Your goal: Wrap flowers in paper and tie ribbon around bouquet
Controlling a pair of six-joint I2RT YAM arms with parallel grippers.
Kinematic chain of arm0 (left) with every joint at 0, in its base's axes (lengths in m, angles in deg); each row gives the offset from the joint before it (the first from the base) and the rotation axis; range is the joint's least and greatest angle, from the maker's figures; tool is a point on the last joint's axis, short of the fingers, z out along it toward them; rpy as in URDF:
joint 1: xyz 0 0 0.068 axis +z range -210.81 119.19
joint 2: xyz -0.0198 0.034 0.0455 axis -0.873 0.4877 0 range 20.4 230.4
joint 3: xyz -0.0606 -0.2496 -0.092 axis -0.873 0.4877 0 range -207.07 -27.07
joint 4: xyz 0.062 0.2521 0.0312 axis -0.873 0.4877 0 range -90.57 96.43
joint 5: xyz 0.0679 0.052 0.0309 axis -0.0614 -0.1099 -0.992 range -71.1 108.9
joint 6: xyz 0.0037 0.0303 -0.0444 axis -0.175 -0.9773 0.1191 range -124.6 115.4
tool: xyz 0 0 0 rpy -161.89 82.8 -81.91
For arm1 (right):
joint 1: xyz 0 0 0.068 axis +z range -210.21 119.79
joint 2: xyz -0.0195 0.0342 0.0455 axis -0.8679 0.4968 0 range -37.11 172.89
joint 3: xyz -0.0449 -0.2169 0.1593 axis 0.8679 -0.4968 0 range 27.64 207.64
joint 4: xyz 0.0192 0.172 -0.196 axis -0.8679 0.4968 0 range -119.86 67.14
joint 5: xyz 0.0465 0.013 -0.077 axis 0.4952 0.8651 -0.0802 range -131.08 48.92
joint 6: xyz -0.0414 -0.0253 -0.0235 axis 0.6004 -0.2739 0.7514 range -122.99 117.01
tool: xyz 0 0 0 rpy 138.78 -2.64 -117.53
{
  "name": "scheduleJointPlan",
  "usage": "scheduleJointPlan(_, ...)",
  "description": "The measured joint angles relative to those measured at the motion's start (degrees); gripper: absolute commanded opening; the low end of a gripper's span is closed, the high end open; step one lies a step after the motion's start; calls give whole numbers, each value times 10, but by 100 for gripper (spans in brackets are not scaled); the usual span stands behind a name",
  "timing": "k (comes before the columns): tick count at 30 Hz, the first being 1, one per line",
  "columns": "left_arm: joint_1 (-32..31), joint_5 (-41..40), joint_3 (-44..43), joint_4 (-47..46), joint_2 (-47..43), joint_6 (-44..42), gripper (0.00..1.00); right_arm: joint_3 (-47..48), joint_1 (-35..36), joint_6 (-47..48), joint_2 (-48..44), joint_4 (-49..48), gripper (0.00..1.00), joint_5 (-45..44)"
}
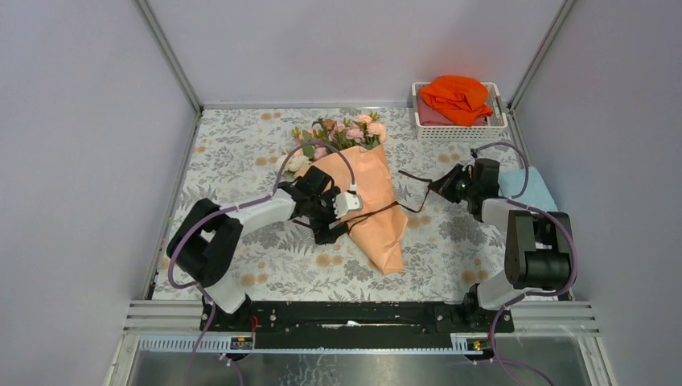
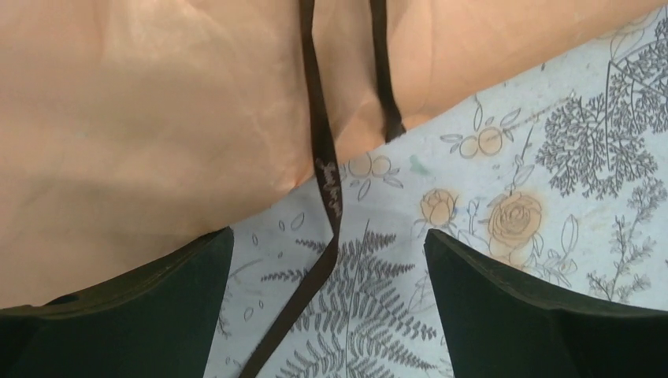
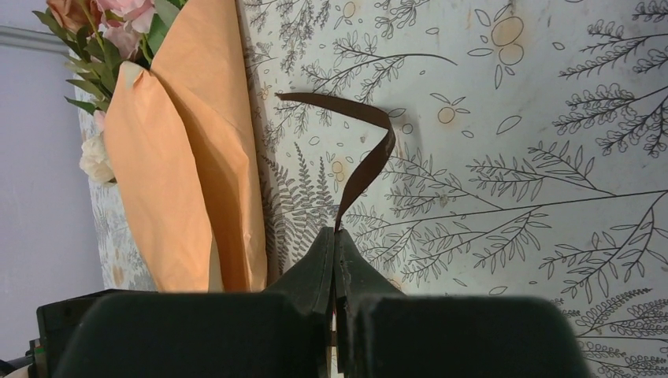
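The bouquet [image 1: 366, 193] lies on the floral table cover, a cone of peach-orange paper [image 2: 142, 118] with pink and cream flowers [image 1: 342, 133] at its far, wide end. A thin dark brown ribbon [image 2: 327, 181] crosses the cone about midway along. My left gripper [image 2: 327, 260] hangs open at the cone's left edge, and the ribbon lies loose between its fingers. To the cone's right, my right gripper [image 3: 336, 232] is shut on the ribbon's other end [image 3: 366, 153], which curls up from the fingertips. The same cone [image 3: 189, 173] and blooms [image 3: 118, 20] show at the left of the right wrist view.
A white basket [image 1: 458, 129] holding a bright orange cloth [image 1: 458, 96] stands at the back right. A light blue cloth [image 1: 531, 189] lies by the right arm. Grey walls close in the table on three sides.
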Motion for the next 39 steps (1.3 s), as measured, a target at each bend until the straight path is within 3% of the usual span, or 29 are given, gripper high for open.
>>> scheduleJointPlan(2,-12,-7,0,-16,6,2,85,0,0,2,-2,2,0,5)
scheduleJointPlan(3,-18,-12,0,-25,9,4,73,0,0,2,-3,2,0,8)
scheduleJointPlan(5,-26,-25,0,-38,19,9,37,0,0,2,-5,2,0,12)
scheduleJointPlan(6,-30,-34,0,-45,25,8,14,0,0,2,-5,0,0,14)
scheduleJointPlan(7,-33,-42,0,-49,31,6,1,0,0,2,-6,-1,0,17)
scheduleJointPlan(13,-35,-84,3,-49,24,15,0,0,0,-9,-31,-32,0,27)
scheduleJointPlan(21,-2,-132,36,-24,-72,20,0,-6,-44,-63,-68,-149,0,25)
scheduleJointPlan(29,204,-148,105,-33,-78,28,0,-41,-101,-88,-54,-200,0,-15)
scheduleJointPlan(39,380,-178,153,-134,-89,-5,0,-116,-134,-88,-29,-198,0,-113)
